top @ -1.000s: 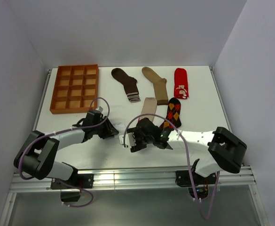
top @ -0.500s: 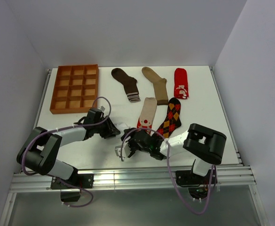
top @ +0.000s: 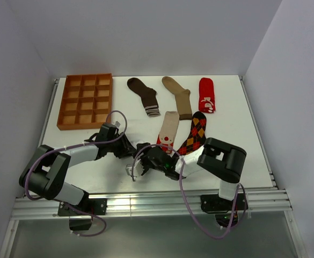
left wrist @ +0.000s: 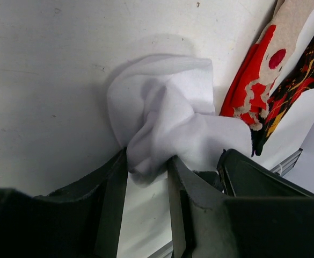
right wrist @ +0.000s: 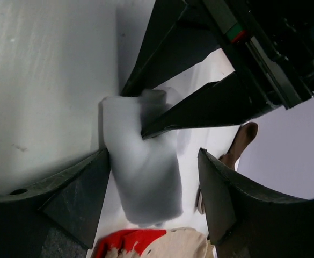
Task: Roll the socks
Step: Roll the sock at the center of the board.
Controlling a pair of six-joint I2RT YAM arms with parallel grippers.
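The white fabric sock (left wrist: 167, 115) is being rolled. It is lying bunched into a loose roll near the near edge of the white table (top: 237, 145), left of the middle. The left gripper (left wrist: 147, 161) is pinching one end of the roll. The right gripper (right wrist: 154, 156) is straddling it, jaws spread and not clamping. Next, I am judging, the right jaws should be closing on the roll to tighten it. The beige red-toed sock (top: 169, 126) and black-and-orange argyle sock (top: 195, 134) are lying just beside and could be snagging. The dark brown sock (top: 144, 94), tan sock (top: 179, 95), red sock (top: 206, 94) and orange-brown gridded tray (top: 85, 101) are lying along the far edge.
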